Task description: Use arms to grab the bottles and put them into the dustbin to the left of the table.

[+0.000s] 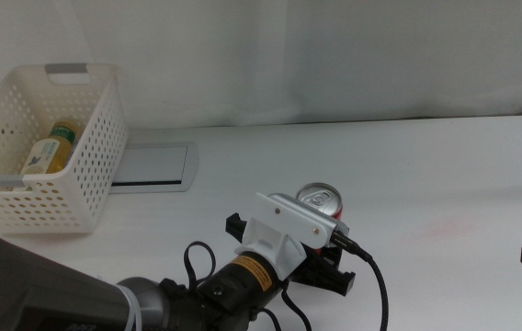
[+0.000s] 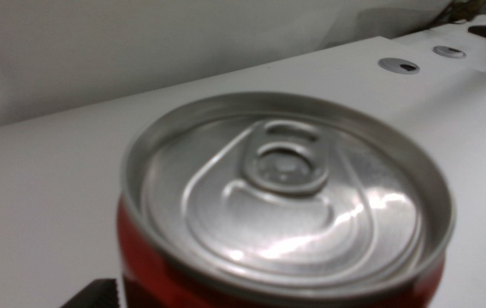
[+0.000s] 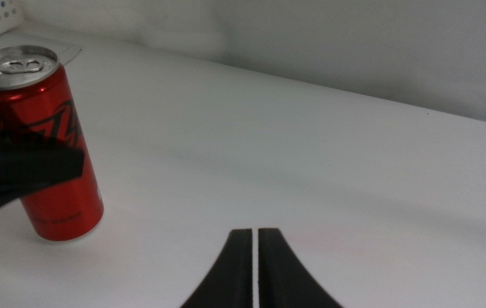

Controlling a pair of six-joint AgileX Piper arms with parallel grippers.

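Currently the left gripper (image 1: pixel 327 268) is at the red soda can (image 1: pixel 322 201), which stands upright on the white table (image 1: pixel 445 165) with its silver top just ahead of and above the wrist camera housing. From the right wrist view, a dark left-gripper jaw lies across the can's side about mid-height, touching it, so it looks pinched; the opposite jaw is hidden behind the can, so a full clamp is not confirmed beyond that contact. Left wrist view is filled by the can's lid and pull tab, with the red wall directly below, so the can sits right between that gripper's jaws.

Right gripper (image 3: pixel 253 233) waits off to the right of the can, well apart from it, jaws pressed together with only a hairline gap. Middle view shows just its dark tip at the right edge.

Dustbin (image 1: pixel 96 147), the white perforated basket, sits well to the left of the left gripper and farther back. Yellow tea bottle (image 1: pixel 51 151) lies inside it, yellow end toward the back wall. Grey metal plate (image 1: pixel 155 165) is just beside the basket, between it and the can.
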